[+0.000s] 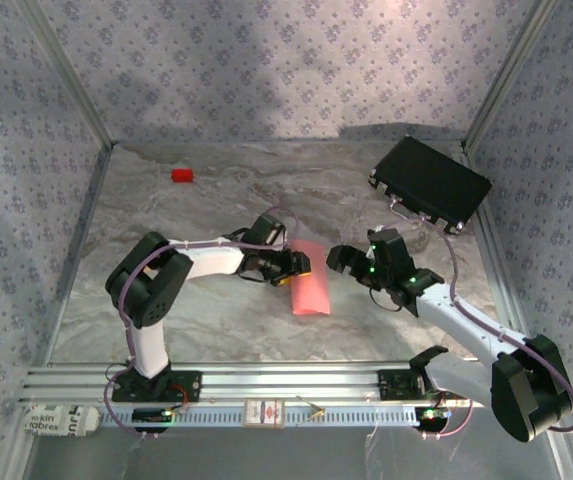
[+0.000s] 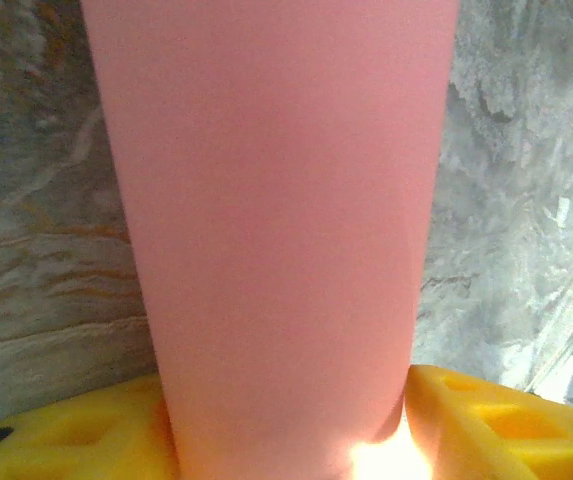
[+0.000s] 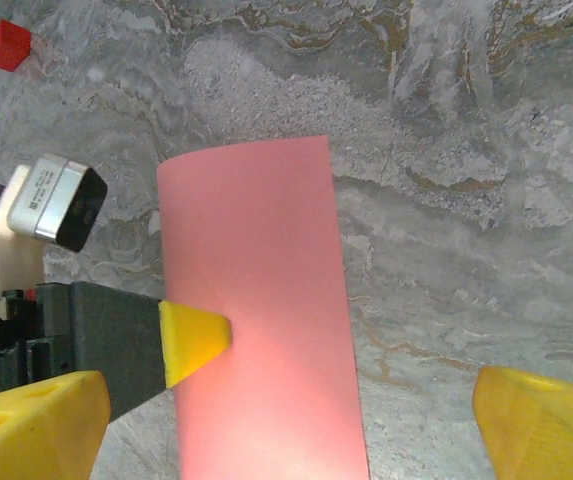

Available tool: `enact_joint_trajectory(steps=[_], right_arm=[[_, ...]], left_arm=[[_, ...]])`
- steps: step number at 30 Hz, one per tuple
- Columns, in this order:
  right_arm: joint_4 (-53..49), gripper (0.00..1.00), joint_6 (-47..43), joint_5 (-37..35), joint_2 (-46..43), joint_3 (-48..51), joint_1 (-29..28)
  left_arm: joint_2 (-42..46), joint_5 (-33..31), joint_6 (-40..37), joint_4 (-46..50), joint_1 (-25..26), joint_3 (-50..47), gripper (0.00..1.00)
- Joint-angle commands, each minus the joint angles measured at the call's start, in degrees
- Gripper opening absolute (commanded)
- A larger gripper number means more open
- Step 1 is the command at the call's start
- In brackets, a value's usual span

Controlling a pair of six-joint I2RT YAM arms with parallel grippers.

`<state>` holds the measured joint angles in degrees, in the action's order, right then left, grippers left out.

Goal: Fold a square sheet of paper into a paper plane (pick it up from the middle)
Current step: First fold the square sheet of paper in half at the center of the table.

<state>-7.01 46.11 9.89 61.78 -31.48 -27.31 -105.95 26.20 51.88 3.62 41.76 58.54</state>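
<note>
While bent in a soft curve, the square sheet of paper is at the middle of the table, one side between the open fingers of the left gripper.
It looks thin, light and floppy and would likely crumple, so hold an edge gently. The right gripper hangs close by, fingers spread wide. The red block and black case are well apart.

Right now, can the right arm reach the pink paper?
Probably yes. The right tool, open, sits close beside the pink paper with only bare table between. The left tool has the paper between its fingers from the other side, leaving this side free.
</note>
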Motion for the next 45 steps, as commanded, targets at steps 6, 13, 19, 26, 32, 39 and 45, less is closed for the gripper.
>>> enact_joint_trajectory(steps=[6,13,19,26,32,39,45], right_arm=[[1.71,0.92,1.34,-0.63,1.82,0.28,-1.11],[2.40,0.91,1.55,-0.91,3.29,0.19,-1.95],[2.72,0.91,1.55,-0.93,4.46,-0.07,-2.43],[2.94,0.90,1.43,-1.10,5.28,-0.06,-2.80],[2.81,0.90,1.41,-1.34,5.24,0.01,-2.97],[2.79,0.90,1.36,-1.32,5.19,0.27,-3.19],[2.75,0.91,1.43,-1.62,5.03,0.51,-3.27]], left_arm=[[4.75,-10.19,-6.28,12.73,0.17,1.62,0.61],[5.77,-11.38,-6.81,12.95,-0.09,0.35,0.57],[4.73,-11.26,-6.75,12.80,-0.18,-0.21,0.53],[2.79,-11.53,-7.00,14.42,-0.34,0.21,0.53],[2.50,-13.23,-5.26,14.74,-0.36,0.00,0.53],[1.39,-14.59,-4.76,16.56,-0.36,0.95,0.54],[0.32,-16.31,-4.07,19.23,-0.41,1.76,0.54]])
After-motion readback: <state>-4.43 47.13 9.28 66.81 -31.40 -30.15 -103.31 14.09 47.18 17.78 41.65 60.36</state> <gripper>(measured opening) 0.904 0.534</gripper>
